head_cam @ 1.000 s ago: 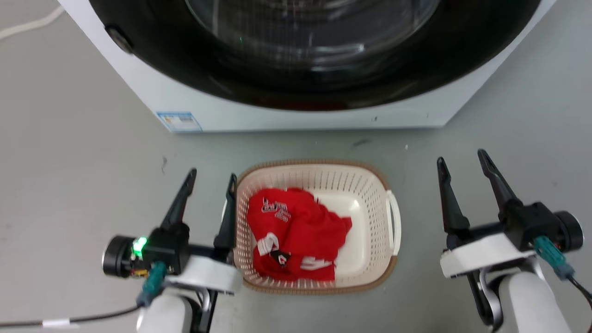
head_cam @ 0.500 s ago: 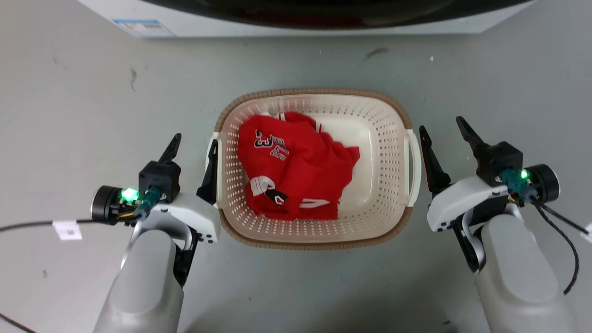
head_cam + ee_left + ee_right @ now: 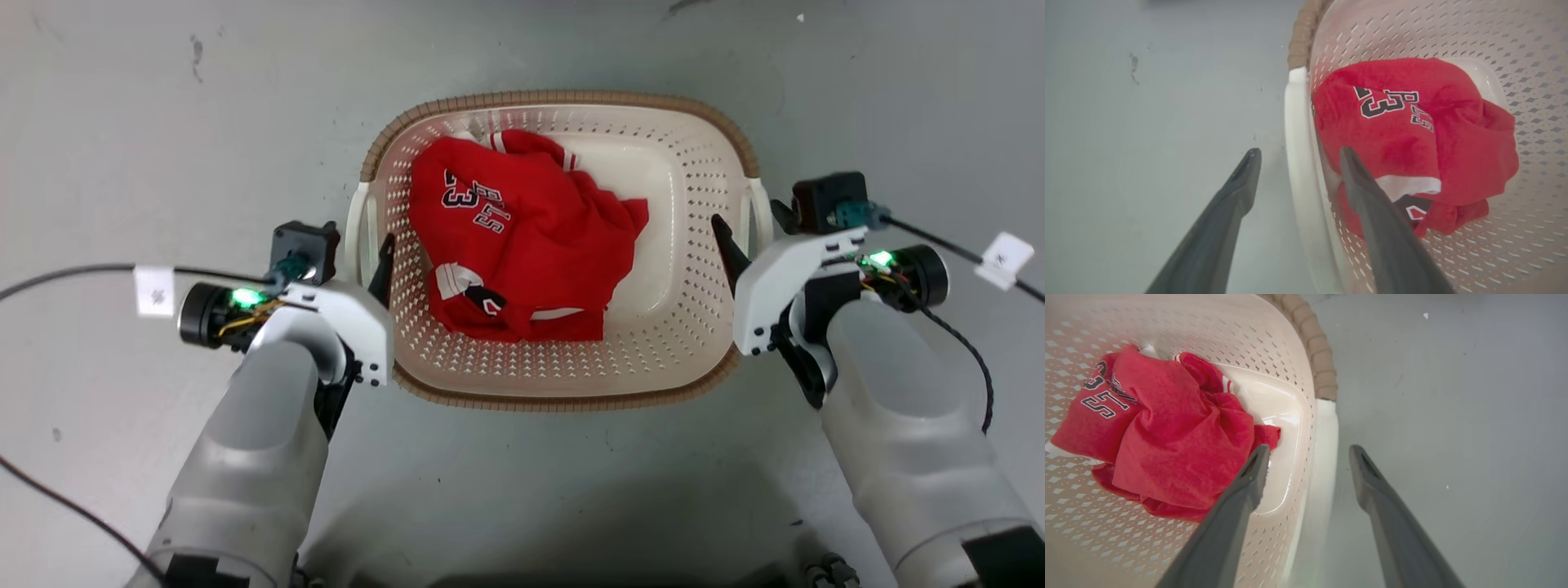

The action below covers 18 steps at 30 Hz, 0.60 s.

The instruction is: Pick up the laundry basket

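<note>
Nearest, two pale forearms [image 3: 253, 441] rise from the lower edge. The left jaws stand open astride the left white handle [image 3: 1295, 163] of the laundry basket [image 3: 563, 402], one finger outside the wall and one inside, gripping nothing. The right jaws stand open likewise astride the right handle [image 3: 1326, 433]. The basket sits on the grey floor [image 3: 163, 122] between them, with a crumpled red jersey [image 3: 514, 245] lying toward its left side.

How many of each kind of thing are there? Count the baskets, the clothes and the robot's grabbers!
Baskets: 1, the laundry basket
Clothes: 1, the red shirt
Grabbers: 2, the left gripper and the right gripper
Total: 4
</note>
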### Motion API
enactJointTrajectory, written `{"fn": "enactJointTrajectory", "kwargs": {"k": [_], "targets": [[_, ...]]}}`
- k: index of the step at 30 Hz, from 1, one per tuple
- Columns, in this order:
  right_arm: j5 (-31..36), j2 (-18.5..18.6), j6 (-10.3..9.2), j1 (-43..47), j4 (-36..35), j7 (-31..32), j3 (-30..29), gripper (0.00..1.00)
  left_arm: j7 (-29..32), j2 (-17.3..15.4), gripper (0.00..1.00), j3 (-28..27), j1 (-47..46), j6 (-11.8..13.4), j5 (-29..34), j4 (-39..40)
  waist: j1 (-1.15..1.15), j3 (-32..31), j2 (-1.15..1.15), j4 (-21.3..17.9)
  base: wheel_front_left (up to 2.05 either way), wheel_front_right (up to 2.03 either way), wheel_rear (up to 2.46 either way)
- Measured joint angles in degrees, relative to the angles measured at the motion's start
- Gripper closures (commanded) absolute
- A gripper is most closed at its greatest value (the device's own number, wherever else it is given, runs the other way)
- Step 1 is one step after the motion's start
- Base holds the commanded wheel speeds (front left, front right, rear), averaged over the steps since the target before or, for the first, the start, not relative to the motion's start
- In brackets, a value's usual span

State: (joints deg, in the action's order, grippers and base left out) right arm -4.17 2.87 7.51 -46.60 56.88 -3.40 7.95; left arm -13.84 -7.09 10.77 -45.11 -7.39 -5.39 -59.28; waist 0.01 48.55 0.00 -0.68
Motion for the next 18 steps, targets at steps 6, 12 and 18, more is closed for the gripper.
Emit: {"fn": "enactJointTrajectory", "kwargs": {"k": [6,12,18], "targets": [[-2.07,-0.01,0.00,-4.75,5.97,3.54,1.94,0.00,3.61,0.78,0.00,7.57,-4.64,-0.02,-3.82,-6.06,0.00,1.88,0.00,0.32,0.00,0.00,0.00],[-4.26,0.00,0.00,-7.77,9.91,6.02,3.44,0.00,7.45,0.03,0.00,14.32,-6.22,-0.02,-9.06,-8.21,0.00,2.71,0.00,0.42,0.00,0.00,0.00],[-5.45,0.00,0.00,-9.77,12.35,6.23,4.41,0.00,9.23,-1.53,0.00,19.80,-6.87,-0.02,-14.35,-7.64,0.00,3.15,0.00,0.45,0.00,0.00,0.00]]}}
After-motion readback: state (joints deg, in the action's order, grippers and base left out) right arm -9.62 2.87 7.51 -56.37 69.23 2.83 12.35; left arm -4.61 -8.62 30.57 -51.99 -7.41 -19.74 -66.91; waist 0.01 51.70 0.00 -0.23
